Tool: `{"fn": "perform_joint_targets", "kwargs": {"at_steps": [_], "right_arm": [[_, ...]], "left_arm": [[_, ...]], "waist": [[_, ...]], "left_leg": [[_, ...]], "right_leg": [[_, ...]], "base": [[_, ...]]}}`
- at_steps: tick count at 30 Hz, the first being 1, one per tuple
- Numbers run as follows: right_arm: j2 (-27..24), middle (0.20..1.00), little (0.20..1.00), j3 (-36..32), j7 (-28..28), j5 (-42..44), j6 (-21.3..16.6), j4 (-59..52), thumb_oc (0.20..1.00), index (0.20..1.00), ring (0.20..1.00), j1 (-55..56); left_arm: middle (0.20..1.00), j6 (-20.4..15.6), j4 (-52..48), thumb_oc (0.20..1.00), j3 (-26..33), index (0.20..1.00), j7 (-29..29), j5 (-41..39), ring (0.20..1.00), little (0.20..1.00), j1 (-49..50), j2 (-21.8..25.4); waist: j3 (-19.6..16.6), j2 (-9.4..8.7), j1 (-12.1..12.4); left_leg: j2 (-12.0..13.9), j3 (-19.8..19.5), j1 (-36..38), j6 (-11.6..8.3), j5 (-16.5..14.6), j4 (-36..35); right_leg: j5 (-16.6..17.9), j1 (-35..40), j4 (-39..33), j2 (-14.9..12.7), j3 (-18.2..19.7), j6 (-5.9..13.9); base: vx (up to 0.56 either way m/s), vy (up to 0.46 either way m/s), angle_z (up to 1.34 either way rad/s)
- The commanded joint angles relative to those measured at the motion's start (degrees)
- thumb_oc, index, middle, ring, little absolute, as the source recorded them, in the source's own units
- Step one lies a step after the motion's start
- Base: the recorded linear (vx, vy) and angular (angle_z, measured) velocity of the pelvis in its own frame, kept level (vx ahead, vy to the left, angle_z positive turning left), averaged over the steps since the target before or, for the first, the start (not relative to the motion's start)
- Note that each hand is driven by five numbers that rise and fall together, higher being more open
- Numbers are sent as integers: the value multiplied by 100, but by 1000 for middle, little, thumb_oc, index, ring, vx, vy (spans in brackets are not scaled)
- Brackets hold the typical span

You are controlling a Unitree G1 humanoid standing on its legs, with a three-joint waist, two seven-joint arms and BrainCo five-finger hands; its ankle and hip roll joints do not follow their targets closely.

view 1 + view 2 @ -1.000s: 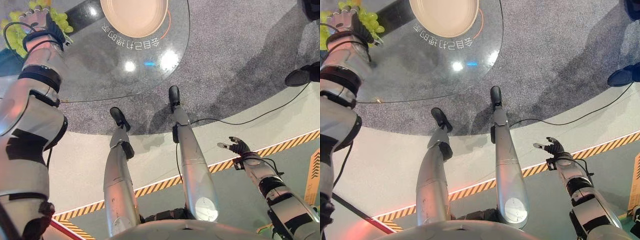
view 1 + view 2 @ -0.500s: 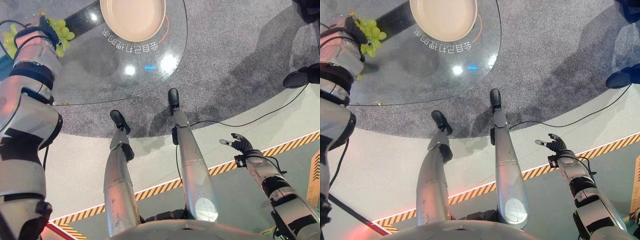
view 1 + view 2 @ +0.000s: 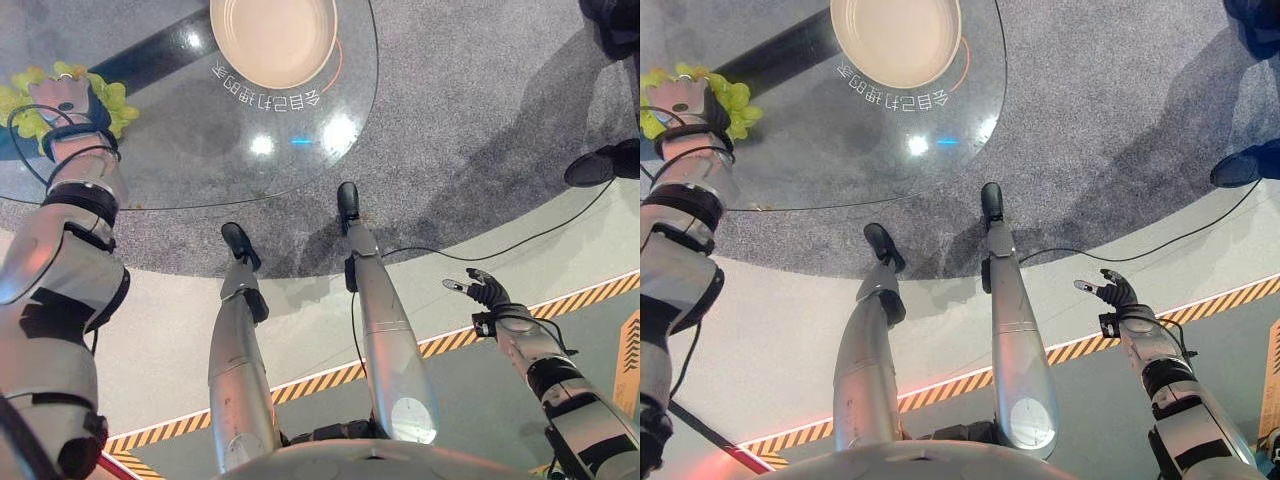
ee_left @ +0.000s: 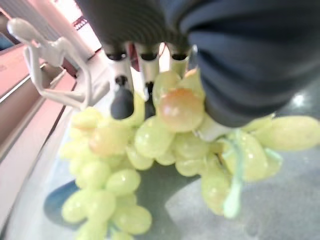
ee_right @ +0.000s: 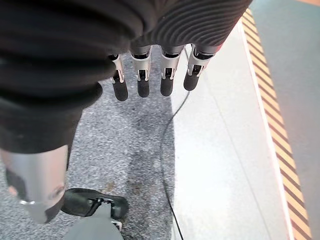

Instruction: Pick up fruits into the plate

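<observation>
The left hand grips a bunch of green grapes over the glass table, well left of the empty plate. The right hand hangs low beside the robot, fingers relaxed, holding nothing.

A round glass table fills the upper left over grey carpet. Pale floor and a yellow-black striped line (running diagonally) cross the lower frame.

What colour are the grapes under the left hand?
Pale yellow-green, a few blushed orange; the grapes show best in the left wrist view.
</observation>
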Motion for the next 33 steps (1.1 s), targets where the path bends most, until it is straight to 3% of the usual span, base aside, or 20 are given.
{"fn": "perform_joint_targets", "kwargs": {"at_steps": [1,3,4,6,7,13,20,23,28,33], "right_arm": [[-121,1000,1000,65,-157,138,-39,-157,1000,1000,1000,298],[-92,1000,1000,101,-265,126,-81,-330,1000,1000,1000,344],[-91,1000,1000,104,-272,127,-84,-347,1000,1000,1000,352],[3,1000,1000,107,-400,103,-178,-550,1000,1000,1000,455],[28,1000,1000,92,-464,73,-173,-651,1000,1000,1000,436],[113,1000,1000,141,-736,-264,-140,-1247,1000,1000,1000,603],[194,1000,1000,195,-1089,-744,-371,-2206,1000,1000,1000,937],[213,1000,1000,166,-1097,-894,-497,-2389,1000,1000,1000,1054],[165,1000,1000,157,-1043,-955,-523,-2440,1000,1000,1000,1096],[131,1000,1000,157,-1000,-1021,-714,-2373,1000,1000,1000,1164]], "left_arm": [[200,-234,540,200,484,200,407,-906,200,200,645,175],[200,-601,371,200,843,200,750,-1862,200,200,744,183],[200,-609,358,200,875,200,733,-1896,200,200,754,183],[200,-1199,118,200,1400,200,1050,-2882,200,200,877,147],[200,-1391,0,200,1588,200,1120,-3085,200,200,873,140],[200,-2314,-855,200,2217,200,1524,-4166,200,200,1206,-9],[200,-3476,-2337,200,2761,200,1438,-5294,200,200,1704,-496],[200,-3706,-2705,200,2825,200,1440,-5283,200,200,1847,-622],[200,-3580,-2871,200,2673,200,1563,-4935,200,200,1725,-539],[200,-3711,-2871,200,2626,200,1428,-5184,200,200,1558,-433]], "waist": [[170,-263,40],[170,-268,78],[170,-268,79],[170,-270,129],[170,-276,132],[170,-249,204],[170,-273,248],[170,-284,246],[170,-276,231],[170,-237,195]], "left_leg": [[-501,-52,-146,50,-648,380],[-520,-65,-76,54,-635,326],[-522,-67,-69,54,-636,322],[-549,-102,8,56,-651,298],[-562,-47,-95,95,-450,238],[-593,-47,63,94,-473,214],[-637,-32,248,127,-547,186],[-632,13,337,131,-578,158],[-618,70,378,134,-565,126],[-623,118,425,151,-576,101]], "right_leg": [[-737,327,112,510,-275,-175],[-746,397,72,516,-288,-169],[-748,404,70,516,-290,-169],[-781,487,53,498,-329,-160],[-604,384,-10,477,-353,-191],[-659,541,0,420,-437,-183],[-730,722,24,389,-524,-168],[-722,805,-10,339,-581,-140],[-687,842,-52,290,-606,-120],[-688,853,-49,267,-598,-108]], "base": [[-24,3,5],[-24,-5,5],[-18,-17,3],[-47,-20,1],[-87,-29,3],[-14,-2,0],[-12,-9,6],[-17,-4,5],[-8,2,3],[2,7,0]]}}
